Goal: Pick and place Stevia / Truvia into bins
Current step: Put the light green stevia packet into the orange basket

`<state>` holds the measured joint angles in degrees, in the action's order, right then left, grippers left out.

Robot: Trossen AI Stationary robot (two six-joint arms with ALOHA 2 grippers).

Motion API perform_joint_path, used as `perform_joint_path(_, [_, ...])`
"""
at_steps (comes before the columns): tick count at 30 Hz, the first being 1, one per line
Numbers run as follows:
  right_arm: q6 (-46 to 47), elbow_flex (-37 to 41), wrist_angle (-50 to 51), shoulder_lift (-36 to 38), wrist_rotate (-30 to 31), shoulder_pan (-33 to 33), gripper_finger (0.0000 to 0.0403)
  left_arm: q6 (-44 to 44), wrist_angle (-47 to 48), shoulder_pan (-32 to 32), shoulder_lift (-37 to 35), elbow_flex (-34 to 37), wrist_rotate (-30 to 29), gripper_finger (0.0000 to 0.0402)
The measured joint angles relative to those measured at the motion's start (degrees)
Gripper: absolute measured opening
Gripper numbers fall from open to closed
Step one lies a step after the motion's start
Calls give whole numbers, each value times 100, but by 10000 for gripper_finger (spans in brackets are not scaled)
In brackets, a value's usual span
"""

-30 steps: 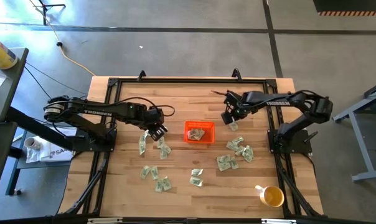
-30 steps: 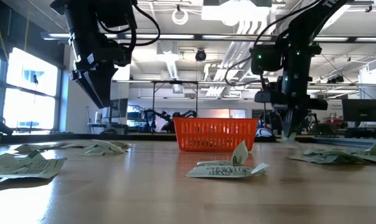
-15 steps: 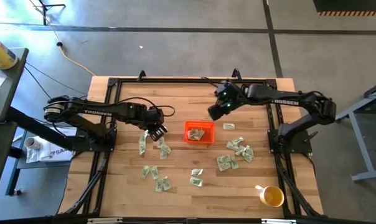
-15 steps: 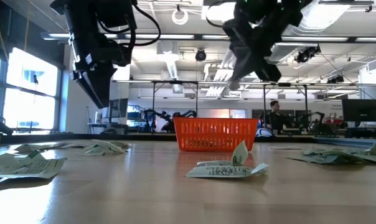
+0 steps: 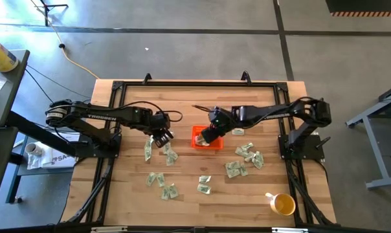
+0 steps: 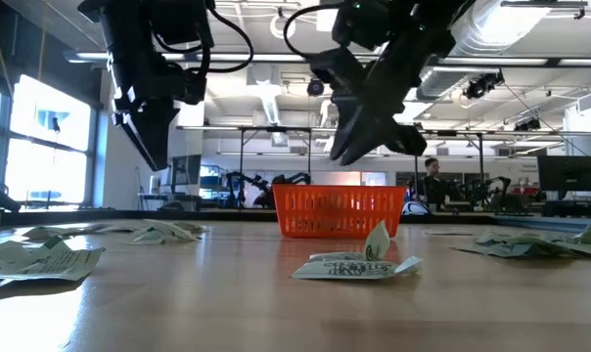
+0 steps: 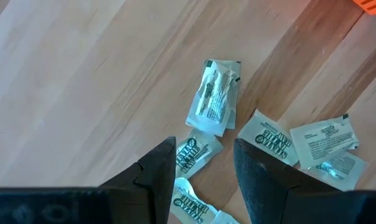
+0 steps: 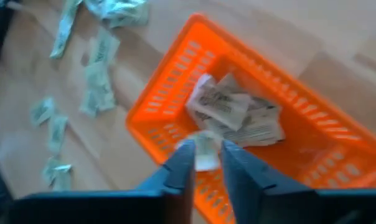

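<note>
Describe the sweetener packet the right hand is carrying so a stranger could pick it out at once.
Find the orange bin in the middle of the wooden table. The right hand hangs just above its rim, and the packet is the small pale one between its two dark fingers. It alone is off the surface; the others lie in the bin or on the table.

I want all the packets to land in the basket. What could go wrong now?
The right gripper holds a small pale paper sweetener packet over the near wall of the orange plastic bin; let go here, it might slide outside. The open left gripper hangs over overlapping packets and could pinch two.
</note>
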<state>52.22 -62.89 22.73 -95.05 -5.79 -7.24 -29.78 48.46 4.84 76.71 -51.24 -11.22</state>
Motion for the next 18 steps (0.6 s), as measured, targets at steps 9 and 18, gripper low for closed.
perform_joint_path(9, [-1122, -4, 3066, 562, 1261, 20, 231, -2, 173, -4, -2, 0, 22, 193])
perform_joint_path(18, [-3603, 4, 3218, 536, 962, -760, 245, -46, 64, -236, -2, 0, 9, 193])
